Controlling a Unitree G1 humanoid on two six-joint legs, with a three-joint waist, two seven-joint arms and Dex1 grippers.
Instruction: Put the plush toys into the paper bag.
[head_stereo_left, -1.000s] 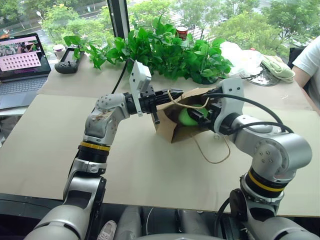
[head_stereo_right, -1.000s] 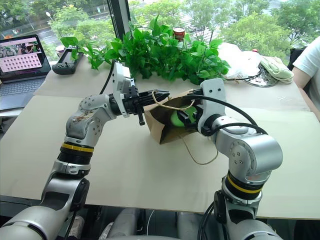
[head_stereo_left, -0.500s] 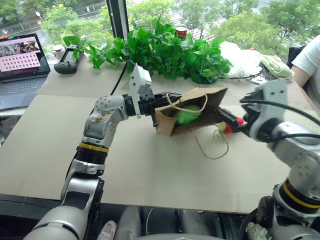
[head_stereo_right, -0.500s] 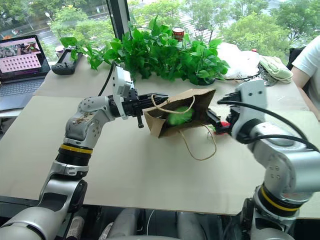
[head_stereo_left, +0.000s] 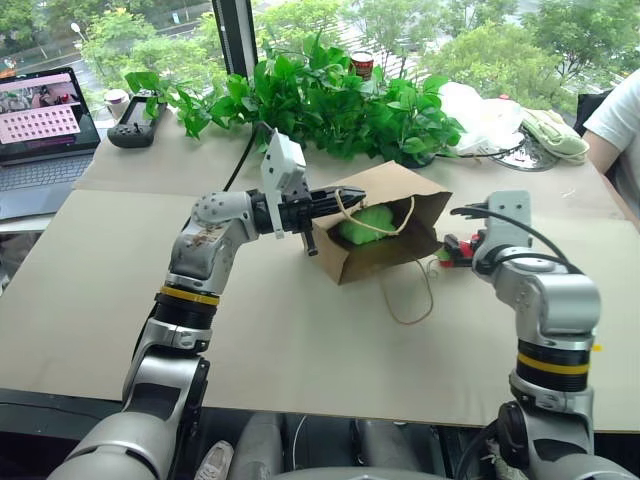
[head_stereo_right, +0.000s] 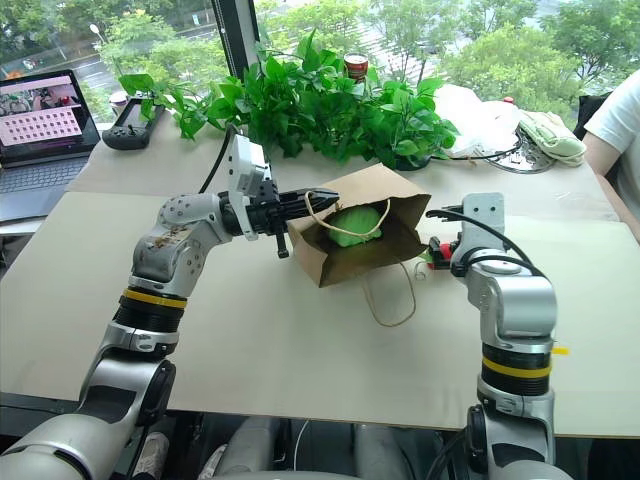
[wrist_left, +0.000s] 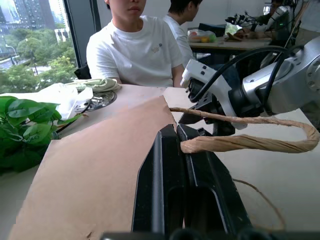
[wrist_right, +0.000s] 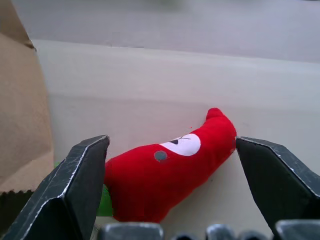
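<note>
Two plush toys are in view. The lime-green plush toy (head_stereo_left: 368, 222) lies inside the paper bag (head_stereo_left: 385, 250), visible through its open mouth. The red plush toy (wrist_right: 167, 168) lies on the tabletop (head_stereo_left: 300, 350) just beside the bag's open mouth, toward the right edge of the tabletop; it has a white patch and a bit of green at one end.

The paper bag lies on its side near the middle of the tabletop, closer to the far edge, where the leafy plants (head_stereo_left: 320, 100) stand. Its mouth faces the near edge. One twisted-cord handle (wrist_left: 250, 142) is lifted, and the other handle (head_stereo_left: 410, 300) lies loose on the tabletop toward the near edge.

The left arm is raised and bent at the elbow, with the forearm reaching across toward the right. Its left end effector (head_stereo_left: 335, 203) points about level, fingers pressed together on the lifted handle at the rim of the bag's mouth.

The right arm stands upright from the near edge and bends forward at the wrist. Its right end effector (wrist_right: 170, 187) points forward and slightly down at the red plush toy, fingers (wrist_right: 82, 175) spread wide on either side of it without touching it.

A person in a white shirt (wrist_left: 135, 47) sits beyond the right end of the tabletop.
</note>
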